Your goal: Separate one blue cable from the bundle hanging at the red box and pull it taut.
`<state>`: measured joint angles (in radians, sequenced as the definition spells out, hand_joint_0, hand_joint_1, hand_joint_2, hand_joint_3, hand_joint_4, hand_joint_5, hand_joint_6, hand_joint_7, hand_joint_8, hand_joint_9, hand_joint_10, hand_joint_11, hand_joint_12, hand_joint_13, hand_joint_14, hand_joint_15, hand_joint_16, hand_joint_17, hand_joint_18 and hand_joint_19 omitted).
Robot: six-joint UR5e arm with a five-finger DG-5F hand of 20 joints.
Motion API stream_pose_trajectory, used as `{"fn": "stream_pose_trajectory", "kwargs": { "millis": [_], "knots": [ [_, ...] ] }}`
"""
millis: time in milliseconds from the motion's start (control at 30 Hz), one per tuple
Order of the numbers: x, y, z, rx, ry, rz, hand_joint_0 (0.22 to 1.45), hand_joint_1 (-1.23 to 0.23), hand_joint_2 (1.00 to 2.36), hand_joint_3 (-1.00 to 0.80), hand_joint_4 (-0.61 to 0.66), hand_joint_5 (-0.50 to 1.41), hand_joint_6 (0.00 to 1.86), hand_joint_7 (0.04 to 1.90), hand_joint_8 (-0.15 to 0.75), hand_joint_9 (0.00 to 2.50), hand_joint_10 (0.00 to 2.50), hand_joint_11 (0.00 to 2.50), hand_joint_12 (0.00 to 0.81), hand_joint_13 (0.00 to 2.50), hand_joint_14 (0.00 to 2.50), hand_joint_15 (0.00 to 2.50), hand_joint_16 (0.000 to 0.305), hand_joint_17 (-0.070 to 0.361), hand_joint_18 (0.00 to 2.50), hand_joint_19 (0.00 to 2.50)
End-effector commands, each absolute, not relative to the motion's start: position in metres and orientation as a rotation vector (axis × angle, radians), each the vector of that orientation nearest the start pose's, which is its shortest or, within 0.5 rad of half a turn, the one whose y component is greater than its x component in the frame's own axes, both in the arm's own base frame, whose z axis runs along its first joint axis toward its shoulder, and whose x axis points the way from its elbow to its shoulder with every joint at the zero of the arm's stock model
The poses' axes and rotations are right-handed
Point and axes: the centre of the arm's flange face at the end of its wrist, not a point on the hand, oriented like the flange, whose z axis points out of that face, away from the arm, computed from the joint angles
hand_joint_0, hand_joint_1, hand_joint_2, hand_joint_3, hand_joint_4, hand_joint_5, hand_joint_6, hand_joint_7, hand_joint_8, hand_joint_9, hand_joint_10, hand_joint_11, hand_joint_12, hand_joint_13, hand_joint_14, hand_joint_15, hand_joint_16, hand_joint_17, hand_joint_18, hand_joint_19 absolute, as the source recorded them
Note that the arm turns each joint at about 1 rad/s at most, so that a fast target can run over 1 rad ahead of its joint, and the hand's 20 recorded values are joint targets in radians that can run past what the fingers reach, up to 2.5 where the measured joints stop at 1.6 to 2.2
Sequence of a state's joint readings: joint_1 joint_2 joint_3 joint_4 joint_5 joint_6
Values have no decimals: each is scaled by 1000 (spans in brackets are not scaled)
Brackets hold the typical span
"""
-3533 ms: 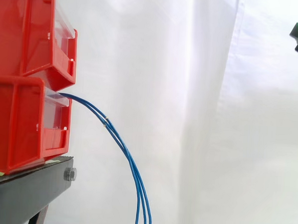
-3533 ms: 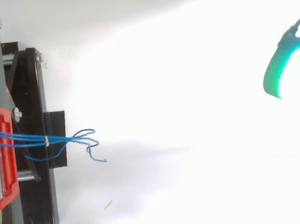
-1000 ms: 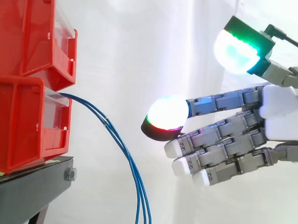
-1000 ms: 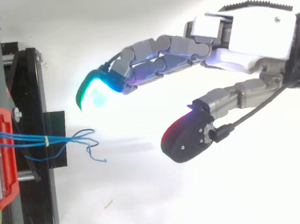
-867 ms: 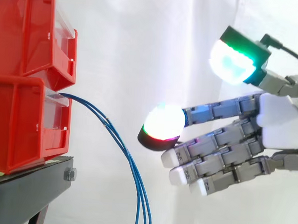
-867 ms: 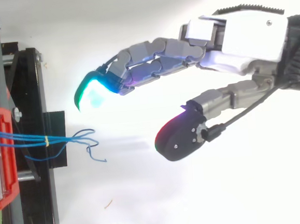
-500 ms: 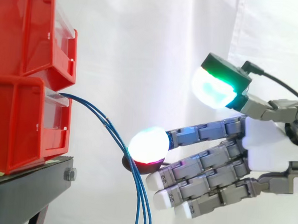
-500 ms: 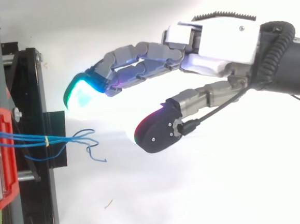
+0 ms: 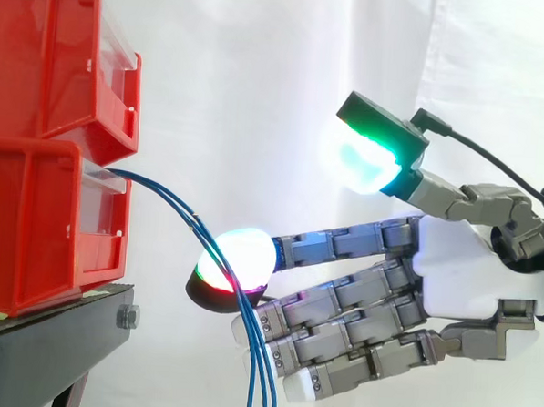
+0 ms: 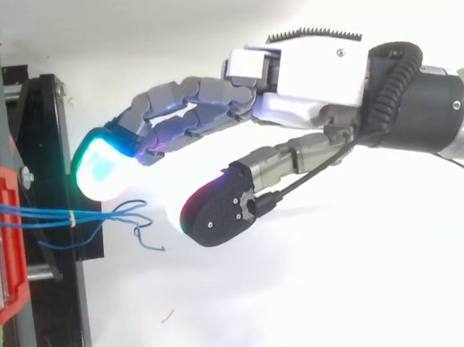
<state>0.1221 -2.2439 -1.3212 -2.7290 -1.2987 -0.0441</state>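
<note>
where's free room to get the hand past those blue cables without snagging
Free: in the side view, the gap above the blue cables, between the upper red bin and the hand's thumb; in the top view, the white area below the loose cable ends, right of the black stand. Crowded: where the fingers overlap the cables beside the lower bin.

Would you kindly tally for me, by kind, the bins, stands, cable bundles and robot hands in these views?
Red bins: 2
Black stand: 1
Blue cable bundle: 1
Hand: 1
Total: 5
</note>
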Motion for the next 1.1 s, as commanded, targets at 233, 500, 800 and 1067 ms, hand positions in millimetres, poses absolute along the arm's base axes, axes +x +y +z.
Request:
{"fn": "stream_pose_trajectory", "kwargs": {
  "millis": [233, 500, 800, 1067],
  "knots": [
    [746, -72, 195, 1262, 1158, 1063, 495, -618, 1000, -500, 208, -200, 502, 762, 308, 570, 4, 182, 356, 509, 5, 150, 42, 95, 393, 217],
    [778, -66, 175, 1214, 1188, 1149, 498, -619, 1000, -500, 220, -190, 502, 780, 312, 585, 4, 200, 355, 513, 5, 152, 42, 95, 391, 220],
    [783, -65, 183, 1186, 1184, 1178, 500, -619, 1000, -500, 216, -191, 502, 778, 311, 589, 4, 201, 354, 515, 7, 152, 42, 95, 393, 220],
    [781, -71, 182, 1197, 1189, 1174, 502, -622, 1000, -500, 217, -190, 502, 779, 311, 591, 4, 202, 354, 519, 5, 153, 42, 94, 395, 220]
  ]
}}
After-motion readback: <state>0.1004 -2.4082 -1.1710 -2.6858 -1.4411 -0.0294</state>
